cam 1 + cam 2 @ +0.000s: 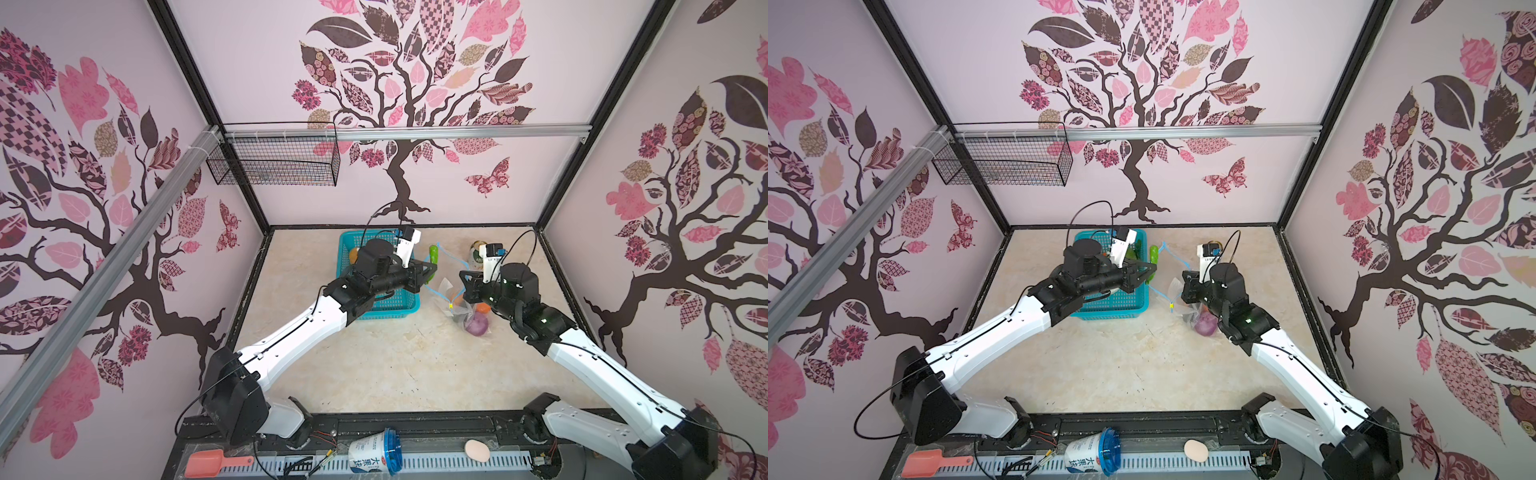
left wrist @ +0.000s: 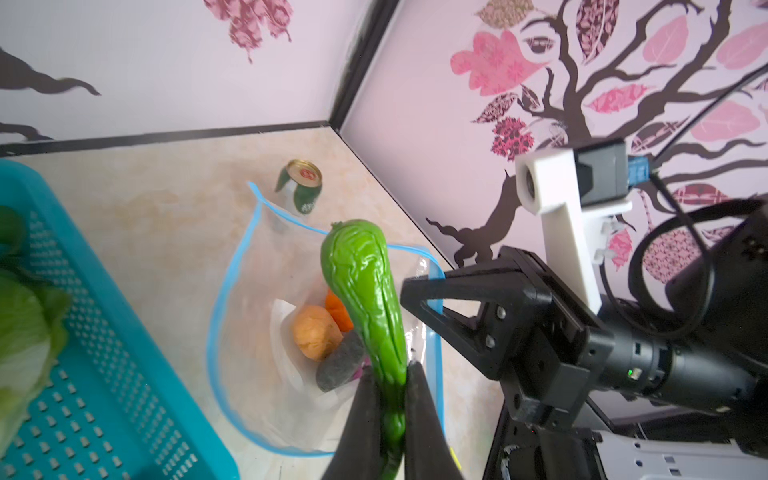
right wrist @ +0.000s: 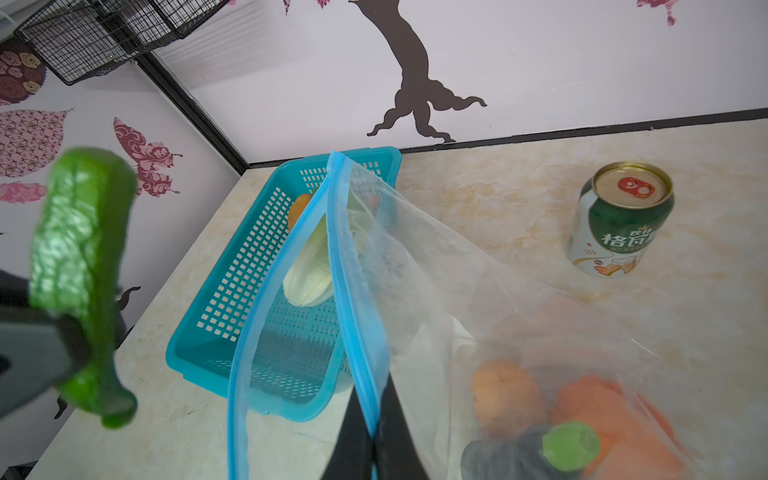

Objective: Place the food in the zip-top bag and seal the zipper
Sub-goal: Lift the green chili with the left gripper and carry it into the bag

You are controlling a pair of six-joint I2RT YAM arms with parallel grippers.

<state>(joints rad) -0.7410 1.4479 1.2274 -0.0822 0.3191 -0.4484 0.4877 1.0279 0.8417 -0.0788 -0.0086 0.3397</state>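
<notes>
Loading step in hand. I am clamping the left gripper (image 2: 392, 382) on the wrinkled green toy vegetable (image 2: 361, 282) near the mouth of the clear floppy zip-top bag (image 2: 257, 332); the right gripper (image 3: 375, 436) is pinching its light blue zipper strip (image 3: 347, 291) open. Next: lowering the vegetable inside, then releasing.

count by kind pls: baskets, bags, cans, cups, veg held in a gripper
baskets: 2 (teal basket, wire basket)
bags: 1 (bag, pinched by right gripper)
cans: 1 (can)
cups: 1 (cup)
held veg: 1 (green veg, in left gripper)
total: 6
</notes>
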